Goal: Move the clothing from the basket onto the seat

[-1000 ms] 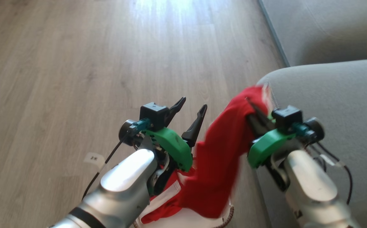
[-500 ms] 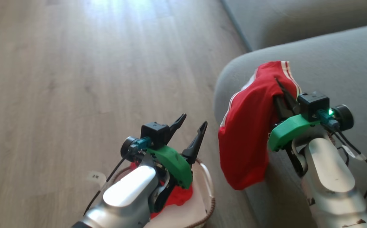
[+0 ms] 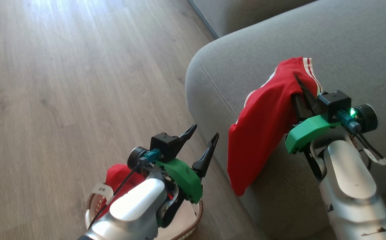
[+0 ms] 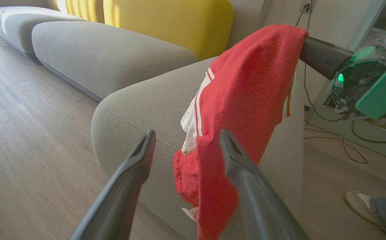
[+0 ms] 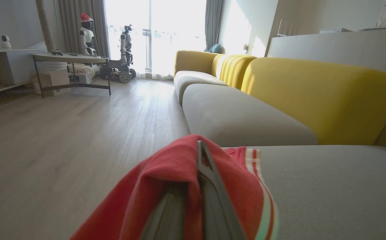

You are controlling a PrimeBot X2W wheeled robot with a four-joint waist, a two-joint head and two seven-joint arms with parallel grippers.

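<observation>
**A:** What sits closest to the robot?

**B:** The basket [image 3: 198, 216], on the wooden floor [image 3: 63, 83] beneath the left forearm [image 3: 136, 203]. A red bundle [image 3: 119, 176] of clothing is heaped in its left part.

**A:** And the left gripper?

**B:** The left gripper [image 3: 204, 131] is held high above the basket. Its dark fingers [image 3: 208, 151] are spread wide, with nothing between them.

**A:** Further out?

**B:** The right gripper [image 3: 299, 87] has its fingers pressed together on a fold of a red garment [image 3: 263, 133], over the rounded edge of the seat [image 3: 329, 40].

**A:** Which way does that garment run?

**B:** Its long axis is steep. The upper end, with the white stripes [image 3: 308, 66], is up by the fingertips above the cushion. The lower end points down toward the floor beside the seat's front, near the basket but apart from it. I cannot tell whether the cloth touches the upholstery.

**A:** Beyond that?

**B:** More grey cushion, then yellow backrests [image 5: 313, 96] in the right wrist view.
</observation>
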